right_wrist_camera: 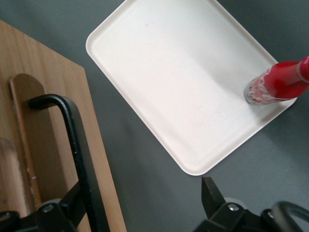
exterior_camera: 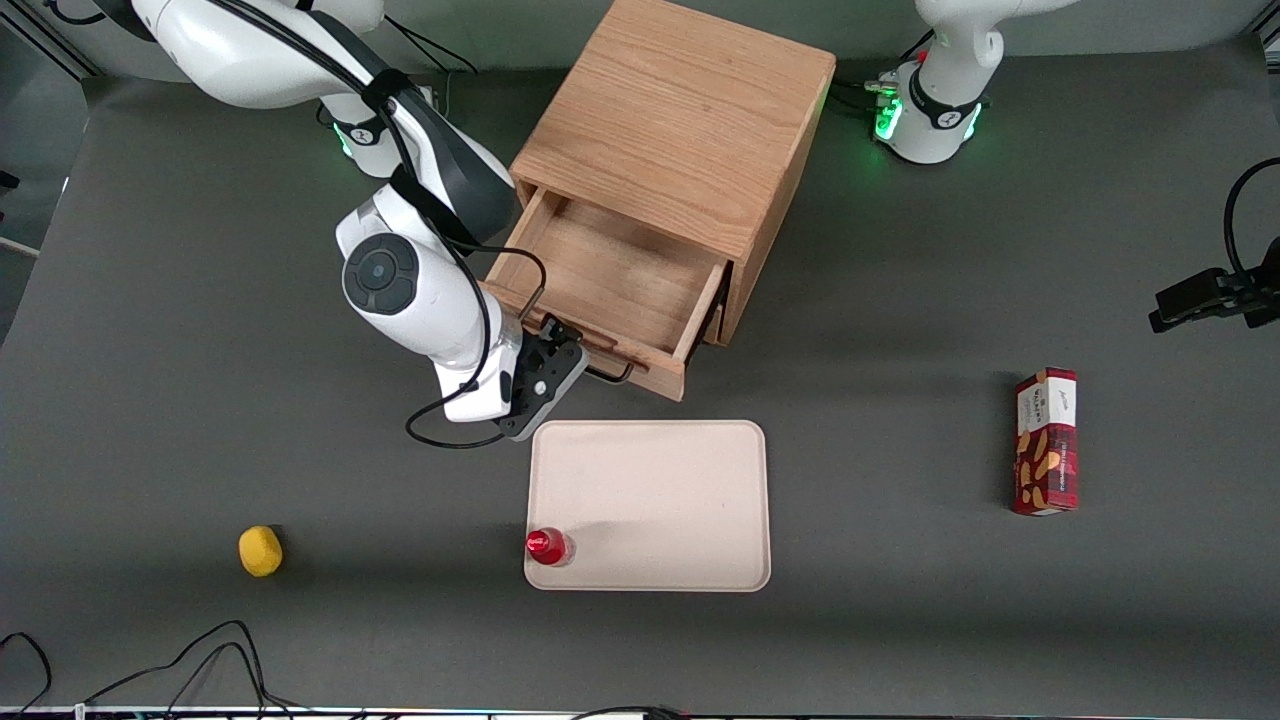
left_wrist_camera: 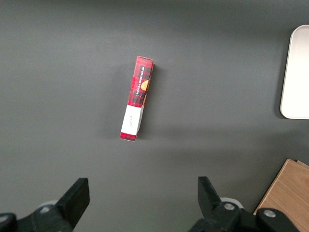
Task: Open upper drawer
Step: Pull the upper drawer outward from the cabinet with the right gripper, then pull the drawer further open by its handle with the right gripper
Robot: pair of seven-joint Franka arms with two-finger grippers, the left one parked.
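Observation:
The upper drawer (exterior_camera: 610,270) of the oak cabinet (exterior_camera: 680,120) stands pulled out, and its bare wooden floor shows. Its long black wire handle (exterior_camera: 612,374) runs along the drawer front (right_wrist_camera: 43,145), on the side toward the front camera. My right gripper (exterior_camera: 560,352) hangs at the handle's end toward the working arm, just in front of the drawer front. It is open, the fingers wide apart. In the right wrist view the handle (right_wrist_camera: 77,140) runs close against one finger (right_wrist_camera: 72,203). The gripper (right_wrist_camera: 142,193) holds nothing. The bottom drawer is hidden under the open one.
A cream tray (exterior_camera: 650,480) lies in front of the drawer, nearer the front camera, with a red bottle (exterior_camera: 548,546) upright in its near corner. A yellow object (exterior_camera: 260,551) lies toward the working arm's end. A red box (exterior_camera: 1046,440) lies toward the parked arm's end.

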